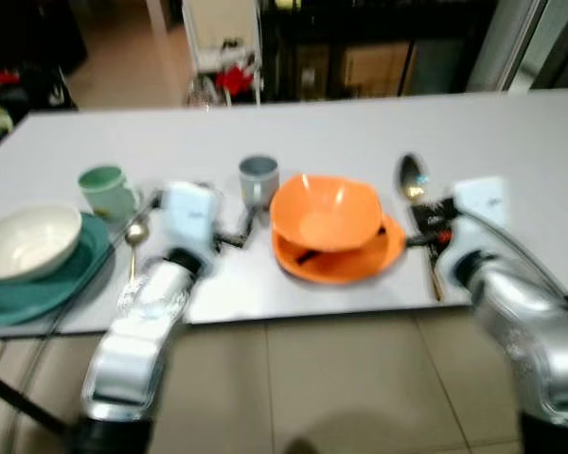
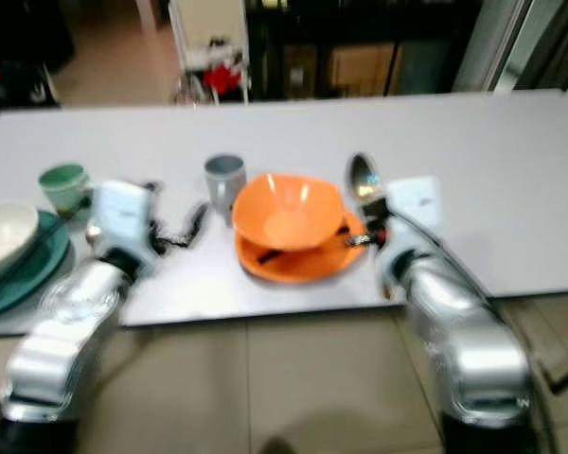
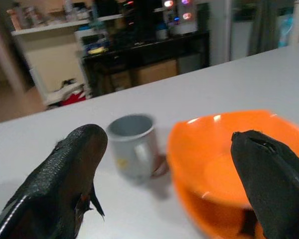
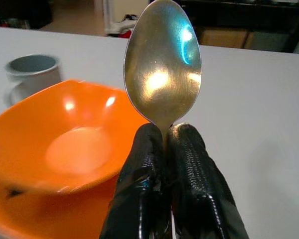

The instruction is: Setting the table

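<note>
An orange bowl [image 1: 325, 214] sits on an orange plate [image 1: 360, 260] near the front middle of the grey table [image 1: 360, 132]. A grey mug [image 1: 258, 180] stands just left of it. My right gripper [image 4: 165, 144] is shut on a metal spoon [image 4: 163, 69], holding it just right of the orange bowl [image 4: 65, 139]. My left gripper [image 3: 169, 164] is open in front of the grey mug [image 3: 132, 144], with nothing between its fingers. At the far left a white bowl [image 1: 26, 241] rests on a teal plate [image 1: 38, 284], with a green mug [image 1: 107, 190] and a gold spoon [image 1: 133, 241] beside it.
The table's front edge runs just below the dishes, with tiled floor [image 1: 341, 388] beneath. Dark shelving and a white rack [image 1: 222, 47] stand beyond the far edge. The back and right of the table are bare.
</note>
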You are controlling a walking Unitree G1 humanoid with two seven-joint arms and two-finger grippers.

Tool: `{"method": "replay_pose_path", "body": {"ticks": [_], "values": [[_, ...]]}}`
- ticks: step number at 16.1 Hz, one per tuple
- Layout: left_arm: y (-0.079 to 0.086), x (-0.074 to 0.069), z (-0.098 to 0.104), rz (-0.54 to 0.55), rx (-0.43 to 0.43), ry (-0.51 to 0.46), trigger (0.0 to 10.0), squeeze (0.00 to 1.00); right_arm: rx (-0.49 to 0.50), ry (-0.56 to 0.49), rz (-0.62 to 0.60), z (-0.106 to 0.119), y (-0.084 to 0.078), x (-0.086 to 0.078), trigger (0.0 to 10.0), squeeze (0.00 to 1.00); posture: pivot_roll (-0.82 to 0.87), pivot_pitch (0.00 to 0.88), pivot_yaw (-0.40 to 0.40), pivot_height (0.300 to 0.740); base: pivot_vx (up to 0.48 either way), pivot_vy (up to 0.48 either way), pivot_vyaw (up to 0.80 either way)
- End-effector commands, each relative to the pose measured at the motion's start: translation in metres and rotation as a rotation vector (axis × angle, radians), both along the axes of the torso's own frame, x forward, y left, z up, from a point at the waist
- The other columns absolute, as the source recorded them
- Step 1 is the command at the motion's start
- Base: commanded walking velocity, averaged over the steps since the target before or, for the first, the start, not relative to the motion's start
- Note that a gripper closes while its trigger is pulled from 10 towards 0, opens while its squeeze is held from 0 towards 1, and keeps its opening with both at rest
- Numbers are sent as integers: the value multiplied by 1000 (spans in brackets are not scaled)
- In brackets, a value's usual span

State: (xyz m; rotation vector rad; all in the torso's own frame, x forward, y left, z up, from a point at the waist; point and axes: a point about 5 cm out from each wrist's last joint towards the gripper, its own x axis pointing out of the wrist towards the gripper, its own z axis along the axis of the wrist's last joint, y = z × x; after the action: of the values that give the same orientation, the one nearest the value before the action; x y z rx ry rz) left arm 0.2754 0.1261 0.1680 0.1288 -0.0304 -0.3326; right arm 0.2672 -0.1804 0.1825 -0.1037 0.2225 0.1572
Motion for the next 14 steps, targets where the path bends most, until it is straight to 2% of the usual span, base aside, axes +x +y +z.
{"method": "replay_pose_path", "body": {"ticks": [1,5,8,10,11,13,14], "values": [[10,1,3,23,28,-4,10000,0,-7,-1,74,8,7,4,10000,0,55,0,31,740,311,0,0],[1,-1,1,-85,66,25,10000,0,-172,41,199,17,-4,20,10000,0,51,0,44,740,0,0,0],[-1,1,0,-148,101,44,10000,0,-311,98,304,15,-12,45,10000,0,49,0,55,740,0,0,0],[-3,0,0,-197,112,66,10000,0,-364,156,384,13,-15,62,10000,0,53,0,59,740,0,0,0],[-4,-1,0,-216,114,71,10000,0,-384,165,400,12,-15,65,10000,0,53,0,61,740,0,0,0],[-13,-7,-3,-341,129,107,10000,0,-472,224,439,0,-19,83,10000,0,57,0,67,740,0,0,0],[-16,-10,-4,-396,129,131,10000,0,-481,246,457,-2,-20,91,10000,0,63,0,65,740,0,0,0]]}}
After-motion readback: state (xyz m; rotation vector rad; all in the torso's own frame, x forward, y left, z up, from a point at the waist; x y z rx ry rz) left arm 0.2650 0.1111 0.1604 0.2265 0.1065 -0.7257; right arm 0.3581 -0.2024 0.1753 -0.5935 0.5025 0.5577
